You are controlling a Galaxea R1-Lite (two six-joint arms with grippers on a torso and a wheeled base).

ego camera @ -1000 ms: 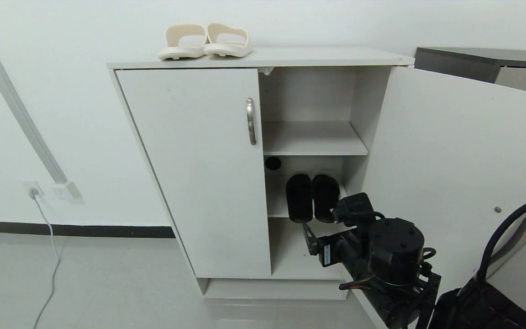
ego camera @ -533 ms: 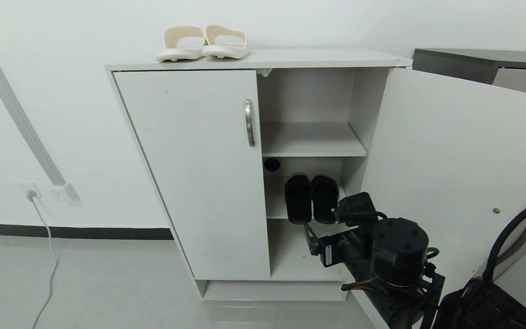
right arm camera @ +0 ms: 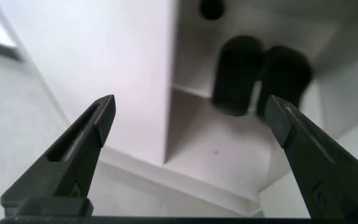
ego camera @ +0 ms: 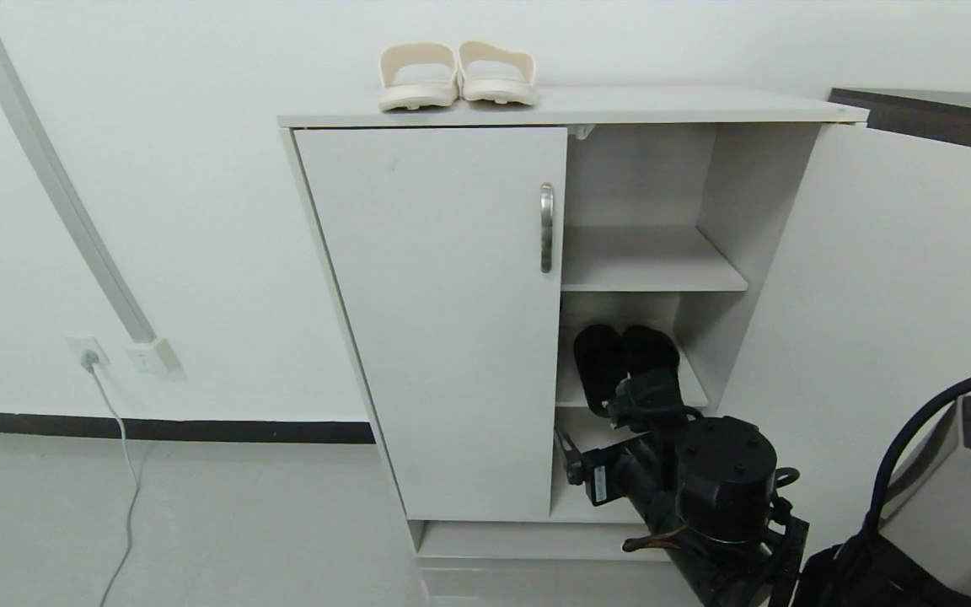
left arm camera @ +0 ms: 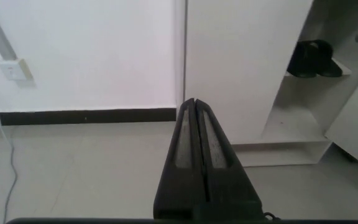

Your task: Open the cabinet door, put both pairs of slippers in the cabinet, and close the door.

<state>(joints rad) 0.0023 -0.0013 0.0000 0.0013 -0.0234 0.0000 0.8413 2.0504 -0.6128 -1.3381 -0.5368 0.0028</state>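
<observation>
White wall (ego camera: pixel 157 169) and pale grey floor tiles (ego camera: pixel 157 523) surround a white cabinet (ego camera: pixel 662 105) that stands a little toward three o'clock of the head view's centre. Its left door (ego camera: pixel 435 312) is shut, with a metal handle (ego camera: pixel 546 228) upright along the door's three o'clock edge. Its right door (ego camera: pixel 898 337) is swung wide open toward three o'clock, showing the shelves. On the cabinet's top, at twelve o'clock, the cream slippers (ego camera: pixel 457 84) sit side by side, touching. Inside, under the upper shelf (ego camera: pixel 646 261), the black slippers (ego camera: pixel 602 364) lie side by side on the middle shelf. The right gripper (right arm camera: pixel 190 107) is at five o'clock in the head view, in front of the open compartment and just below the black pair. Its fingers are spread wide apart, and in its wrist view the black pair lies beyond them, untouched. The left gripper (left arm camera: pixel 194 106) has its fingers pressed flat together and points over the floor toward a dark skirting strip (left arm camera: pixel 86 116) beside the shut door, well apart from the cabinet. At eight o'clock a wall socket (ego camera: pixel 85 350) carries a plug, and its cable (ego camera: pixel 119 472) trails down onto the tiles.
</observation>
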